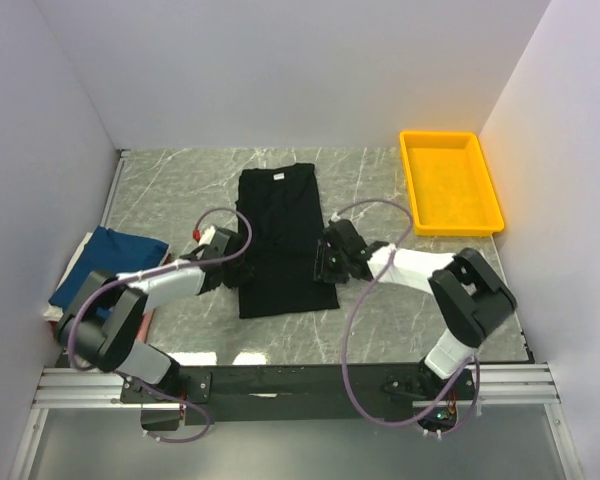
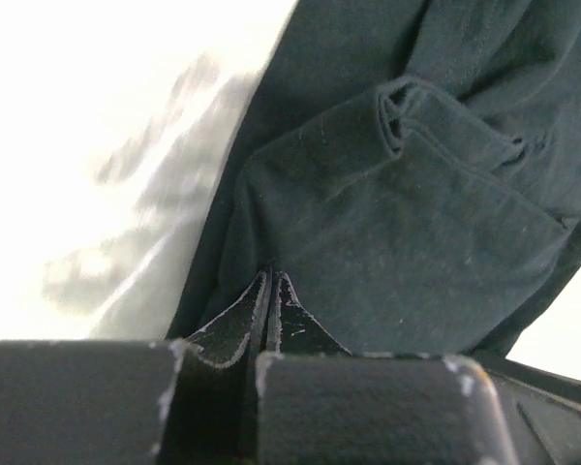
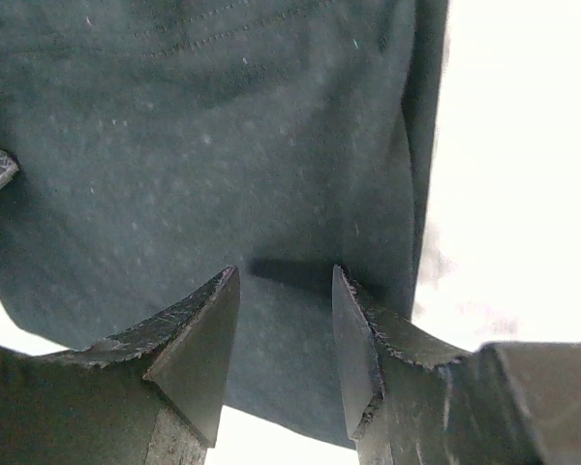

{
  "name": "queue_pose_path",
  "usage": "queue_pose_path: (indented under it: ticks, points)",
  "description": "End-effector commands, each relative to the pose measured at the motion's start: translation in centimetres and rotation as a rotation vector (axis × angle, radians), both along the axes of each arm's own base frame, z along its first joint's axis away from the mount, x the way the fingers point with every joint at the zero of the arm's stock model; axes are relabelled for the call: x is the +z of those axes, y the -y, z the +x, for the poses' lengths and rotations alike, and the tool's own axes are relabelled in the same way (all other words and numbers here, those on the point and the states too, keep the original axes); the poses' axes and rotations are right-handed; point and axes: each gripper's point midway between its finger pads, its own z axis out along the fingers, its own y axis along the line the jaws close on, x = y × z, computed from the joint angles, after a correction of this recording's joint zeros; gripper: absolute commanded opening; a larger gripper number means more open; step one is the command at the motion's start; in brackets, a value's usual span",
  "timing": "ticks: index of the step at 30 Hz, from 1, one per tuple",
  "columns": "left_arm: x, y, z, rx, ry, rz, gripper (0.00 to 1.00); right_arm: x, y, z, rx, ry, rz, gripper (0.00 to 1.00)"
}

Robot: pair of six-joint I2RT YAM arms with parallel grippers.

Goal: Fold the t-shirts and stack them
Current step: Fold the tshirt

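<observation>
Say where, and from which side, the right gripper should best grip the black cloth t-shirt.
Probably grip the black cloth t-shirt at its right edge near the hem, low from the right: it lies flat, and that edge sits just to the right of the open fingers of the right gripper.

Quick headcount: one black t-shirt (image 1: 280, 240), one folded blue t-shirt (image 1: 115, 258) topping a pile I can't count through, one yellow tray (image 1: 450, 137), one tabletop (image 1: 170, 180), and two arms, meaning a left end effector (image 2: 269, 291) and a right end effector (image 3: 286, 276).
</observation>
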Motion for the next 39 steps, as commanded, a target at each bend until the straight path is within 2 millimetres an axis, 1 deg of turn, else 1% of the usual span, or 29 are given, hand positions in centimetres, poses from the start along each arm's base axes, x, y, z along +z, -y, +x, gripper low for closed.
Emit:
queue_pose_path:
  ticks: [1, 5, 6, 7, 9, 13, 15, 16, 18, 20, 21, 22, 23, 24, 25, 26, 27, 28, 29, 30, 31, 32, 33, 34, 35, 36, 37, 38, 39]
  points:
    - [-1.3, -1.4, -4.2, 0.001, -0.08, 0.053, 0.01, -1.3, 1.9, -4.8, 0.015, -0.08, -0.026, 0.51]
    - [-0.1, 0.5, -7.8, -0.065, -0.075, 0.026, 0.01, -1.2, 2.6, -8.5, 0.048, -0.102, 0.005, 0.51]
    - [-0.1, 0.7, -8.4, -0.073, -0.078, 0.025, 0.01, -2.0, 3.3, -10.1, 0.057, -0.126, -0.008, 0.51]
    - [-0.3, 1.4, -9.8, -0.105, -0.087, 0.031, 0.01, -1.2, 2.9, -11.0, 0.069, -0.112, 0.02, 0.51]
    - [-0.4, 1.4, -11.6, -0.1, -0.104, 0.025, 0.01, -2.1, 3.7, -13.5, 0.086, -0.144, 0.013, 0.51]
    - [-0.4, 2.2, -14.8, -0.116, -0.125, -0.015, 0.01, -1.6, 3.8, -17.2, 0.119, -0.161, 0.066, 0.51]
    - [0.4, 1.8, -15.0, -0.115, -0.104, -0.023, 0.01, -1.6, 4.5, -18.0, 0.115, -0.174, 0.06, 0.51]
    - [1.1, 1.7, -14.7, -0.112, -0.083, -0.025, 0.04, -0.7, 4.5, -17.6, 0.108, -0.141, 0.075, 0.51]
    - [4.4, 1.9, -13.2, -0.098, 0.015, -0.045, 0.13, 1.3, 4.5, -16.6, 0.099, -0.09, 0.068, 0.54]
    - [7.0, 1.2, -11.8, -0.091, 0.088, -0.02, 0.33, 3.7, 4.6, -14.2, 0.061, -0.005, 0.076, 0.57]
    - [9.6, 1.3, -10.3, -0.075, 0.145, -0.032, 0.41, 6.0, 4.1, -12.8, 0.048, 0.037, 0.102, 0.57]
    - [10.8, 0.1, -8.4, -0.059, 0.186, -0.006, 0.54, 7.0, 4.2, -11.4, 0.048, 0.075, 0.098, 0.57]
    - [11.7, -0.3, -7.0, -0.051, 0.203, -0.003, 0.56, 9.4, 3.4, -9.8, 0.049, 0.113, 0.144, 0.58]
    - [13.8, -1.7, -4.3, 0.009, 0.238, -0.03, 0.55, 10.0, 4.5, -6.8, -0.004, 0.136, 0.139, 0.57]
    - [15.0, -2.2, -2.5, -0.002, 0.284, -0.02, 0.55, 11.1, 4.6, -5.2, -0.014, 0.151, 0.161, 0.57]
    - [14.8, -2.6, -0.7, 0.007, 0.281, 0.001, 0.54, 14.1, 4.0, -3.0, -0.02, 0.205, 0.207, 0.57]
    - [17.2, -3.9, 2.1, 0.056, 0.332, -0.003, 0.53, 14.0, 4.9, -0.1, -0.069, 0.217, 0.183, 0.57]
    - [15.9, -3.8, 4.2, 0.031, 0.298, 0.038, 0.52, 14.7, 5.1, 1.6, -0.087, 0.233, 0.18, 0.57]
    - [16.0, -3.9, 5.8, 0.03, 0.293, 0.049, 0.5, 17.3, 4.8, 4.1, -0.099, 0.286, 0.206, 0.56]
    - [18.6, -4.2, 8.5, 0.045, 0.342, 0.04, 0.48, 16.1, 5.3, 6.8, -0.132, 0.272, 0.18, 0.56]
    - [18.7, -4.1, 10.2, 0.01, 0.351, 0.071, 0.48, 16.1, 5.5, 8.5, -0.152, 0.275, 0.176, 0.56]
    - [18.4, -3.3, 13.1, -0.012, 0.345, 0.087, 0.47, 18.2, 5.2, 11.0, -0.162, 0.316, 0.199, 0.56]
    - [18.0, -3.4, 14.6, -0.05, 0.35, 0.118, 0.47, 15.6, 4.8, 12.8, -0.16, 0.254, 0.186, 0.55]
    - [15.3, -2.3, 16.1, -0.108, 0.293, 0.107, 0.47, 15.1, 5.3, 14.4, -0.178, 0.24, 0.186, 0.54]
    - [14.8, -1.8, 17.2, -0.136, 0.289, 0.105, 0.46, 16.8, 4.8, 16.6, -0.179, 0.279, 0.209, 0.54]
    - [16.0, -1.2, 19.0, -0.154, 0.323, 0.105, 0.46, 13.9, 4.5, 17.9, -0.177, 0.219, 0.191, 0.54]
    - [15.3, -1.1, 19.9, -0.18, 0.317, 0.129, 0.46, 13.3, 4.5, 19.1, -0.182, 0.212, 0.181, 0.53]
    - [12.7, -0.7, 20.9, -0.205, 0.271, 0.139, 0.46, 15.1, 4.2, 21.2, -0.184, 0.255, 0.192, 0.53]
    - [13.6, -0.4, 22.3, -0.216, 0.296, 0.148, 0.46, 12.1, 4.2, 22.0, -0.182, 0.194, 0.152, 0.53]
